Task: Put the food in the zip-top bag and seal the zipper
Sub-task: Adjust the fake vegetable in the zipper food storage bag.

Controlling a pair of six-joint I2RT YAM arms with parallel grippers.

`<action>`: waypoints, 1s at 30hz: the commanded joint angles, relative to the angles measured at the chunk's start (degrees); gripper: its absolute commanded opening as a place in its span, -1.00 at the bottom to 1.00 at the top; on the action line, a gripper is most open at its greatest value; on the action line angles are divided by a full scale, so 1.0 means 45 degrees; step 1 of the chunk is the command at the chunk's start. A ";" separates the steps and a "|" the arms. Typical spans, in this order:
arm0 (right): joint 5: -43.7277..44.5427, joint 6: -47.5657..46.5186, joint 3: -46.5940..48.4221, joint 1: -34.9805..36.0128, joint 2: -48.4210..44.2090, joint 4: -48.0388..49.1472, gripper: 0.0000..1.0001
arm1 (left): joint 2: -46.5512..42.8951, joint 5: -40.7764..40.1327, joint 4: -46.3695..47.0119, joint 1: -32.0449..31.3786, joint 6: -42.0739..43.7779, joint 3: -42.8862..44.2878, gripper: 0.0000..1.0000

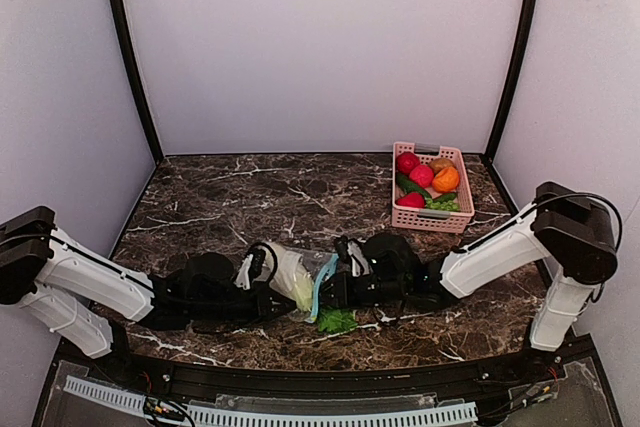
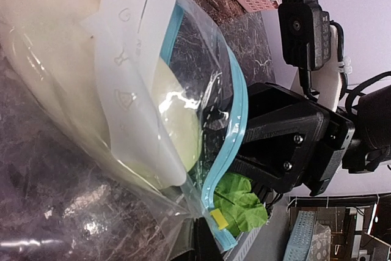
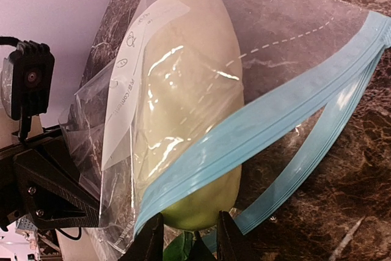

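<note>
The clear zip-top bag [image 1: 283, 269] lies at the table's front middle between my two grippers. The pale gourd [image 3: 183, 108] is mostly inside it, its rounded end poking out of the open mouth. The teal zipper [image 3: 256, 126] gapes, one strip over the gourd and one on the table. My right gripper [image 3: 190, 236] is open at the gourd's end. My left gripper [image 2: 198, 239] is shut on the bag's lower corner by the zipper [image 2: 235, 120]. The leafy green [image 1: 337, 321] lies on the table under the mouth. The grapes [image 1: 445, 204] and the dark pepper [image 1: 412, 187] sit in the basket.
A pink basket [image 1: 432, 219] stands at the back right and also holds red and orange toy produce. The bag's whitish label [image 2: 131, 59] faces up. A black rail runs along the table's front edge, in front of both wrists.
</note>
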 commanded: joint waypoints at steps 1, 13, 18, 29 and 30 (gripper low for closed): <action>-0.0317 -0.0021 0.0329 0.0334 0.0439 0.0742 -0.43 | -0.0099 0.0170 -0.0093 -0.0063 0.0180 -0.0175 -0.99; 0.1807 0.0331 -0.1555 0.0313 -0.2498 -0.1342 -0.02 | -0.1546 -0.0852 -0.0876 -0.0053 -0.0007 -0.1014 -0.99; 0.1877 0.0235 -0.2068 0.0181 -0.3414 -0.1609 0.25 | -0.1817 -0.0843 -0.1307 -0.0063 0.0132 -0.0950 -0.99; 0.0810 0.0470 -0.1193 -0.0533 -0.2315 -0.0696 0.33 | -0.1512 -0.0710 -0.1190 -0.0068 0.0122 -0.0861 -0.99; 0.0697 0.0453 -0.1007 -0.0533 -0.2136 -0.0673 0.31 | -0.1513 -0.0727 -0.1229 -0.0069 0.0151 -0.0842 -0.99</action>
